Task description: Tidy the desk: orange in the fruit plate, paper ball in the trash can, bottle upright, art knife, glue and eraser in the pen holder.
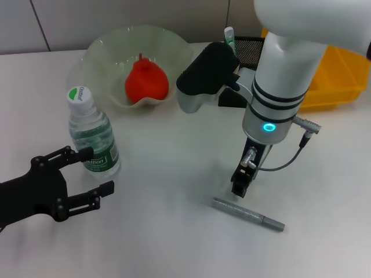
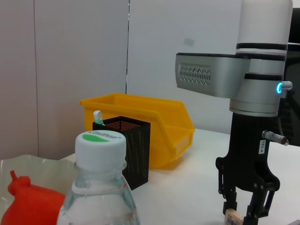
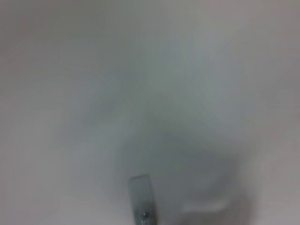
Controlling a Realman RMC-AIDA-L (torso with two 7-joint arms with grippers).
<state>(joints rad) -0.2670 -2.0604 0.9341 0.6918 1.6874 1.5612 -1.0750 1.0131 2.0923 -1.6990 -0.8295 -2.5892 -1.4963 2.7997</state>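
We are on the eraser step. Our right gripper [image 2: 243, 213] is closing on the tiny tan eraser [image 2: 233, 217] low over the desk, well apart from the pen holder [image 2: 126, 147]. Next we should lift it and carry it over the pen holder. Our left gripper [image 1: 87, 171] waits with fingers apart, far from the pen holder.

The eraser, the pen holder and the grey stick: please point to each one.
eraser [image 2: 233, 216]: left wrist view, its tan top face between the right gripper's jaws.
pen holder [image 2: 133, 147]: left wrist view, its mesh side wall.
grey stick [image 1: 246, 213]: head view, mid-length of its body.
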